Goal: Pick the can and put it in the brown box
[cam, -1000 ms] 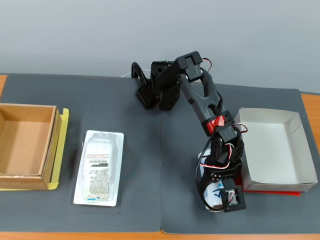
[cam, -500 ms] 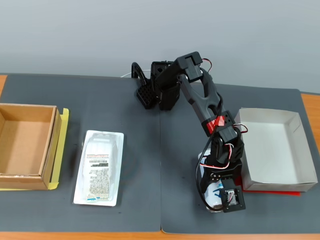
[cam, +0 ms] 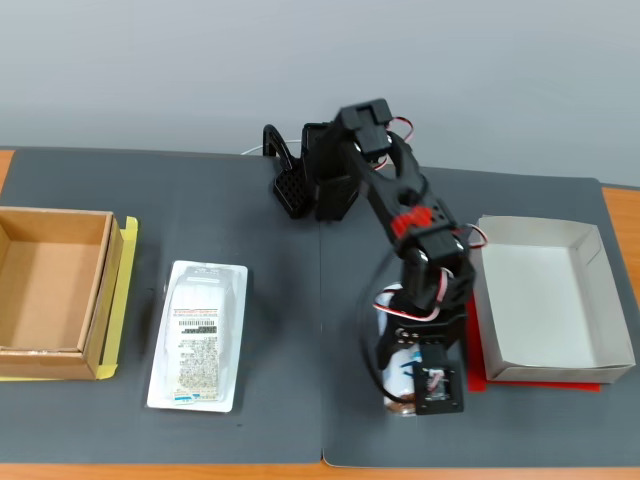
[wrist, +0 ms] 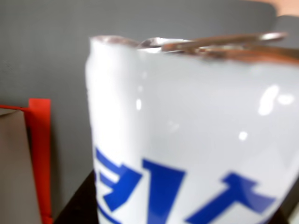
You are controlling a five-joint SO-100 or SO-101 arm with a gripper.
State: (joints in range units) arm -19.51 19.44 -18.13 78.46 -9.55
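Observation:
The can (wrist: 196, 130) fills the wrist view, white with blue lettering and a silver rim at the top. In the fixed view the can (cam: 398, 388) is held above the dark mat at the lower middle right, mostly hidden under the arm. My gripper (cam: 415, 345) is down over it, with the jaws on either side of its body and closed against it. The brown box (cam: 100, 290) stands at the far left of the fixed view, open and empty, far from the gripper.
A flat white blister package (cam: 198, 335) lies between the brown box and the arm. A white rectangular box (cam: 600, 300) on a red sheet (cam: 478, 380) stands just right of the gripper. The red sheet (wrist: 39, 154) also shows in the wrist view.

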